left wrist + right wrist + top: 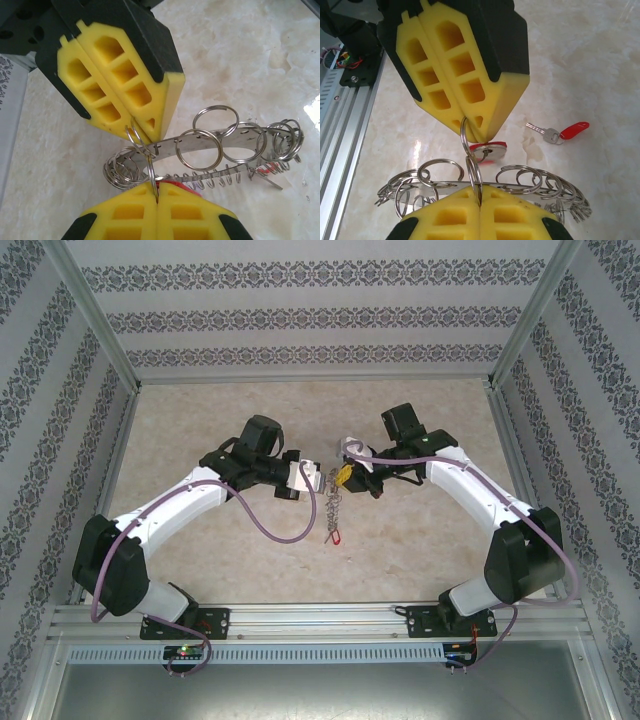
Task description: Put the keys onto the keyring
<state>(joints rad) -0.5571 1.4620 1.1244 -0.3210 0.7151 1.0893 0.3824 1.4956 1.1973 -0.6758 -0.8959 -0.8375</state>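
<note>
The keyring [235,142] [335,502] is a curved metal band carrying several split rings, and it hangs in the air between both grippers. My left gripper [156,192] is shut on one thin split ring. My right gripper [480,192] is shut on another ring linked to it. In the right wrist view the left gripper [472,131] comes in from above, and a silver key with a red head [489,148] dangles just below its tips. A second key with a red tag [557,133] lies loose on the table [336,536]. The keyring band [530,182] runs behind my right fingers.
The marble-patterned tabletop [200,420] is walled in by patterned panels on three sides. An aluminium rail [320,618] with both arm bases runs along the near edge. Purple cables [270,525] loop beside the left arm.
</note>
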